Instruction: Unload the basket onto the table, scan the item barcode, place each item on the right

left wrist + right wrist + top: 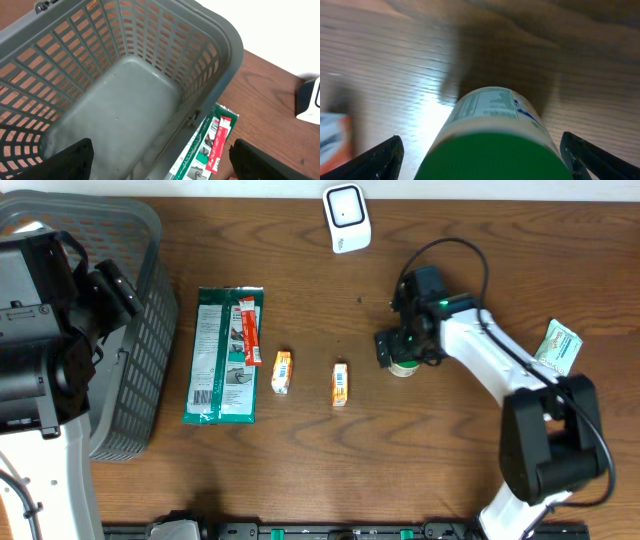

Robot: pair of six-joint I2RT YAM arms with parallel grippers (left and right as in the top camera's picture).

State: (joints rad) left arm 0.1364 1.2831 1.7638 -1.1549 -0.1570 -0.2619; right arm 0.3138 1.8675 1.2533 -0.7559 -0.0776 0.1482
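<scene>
— What do we see nearest us?
— An orange box (340, 383) and, to its left, a second orange box (282, 371), lying apart on the wooden table (300, 470).
— And the bottle?
— We find the green-capped bottle (490, 120) just right of those boxes, upright as far as we can tell. Our right gripper (400, 352) sits around it, fingers spread wide, a gap showing on each side; it grips nothing.
— On the left?
— A long green packet (225, 355) lies beside the grey basket (150, 370). Our left gripper (162, 162) hangs over the basket, fingers wide apart, holding nothing.
— Farther off?
— A pale green sachet (558, 345) at the right, then the white scanner (347, 218) at the far edge, well apart from the bottle.
</scene>
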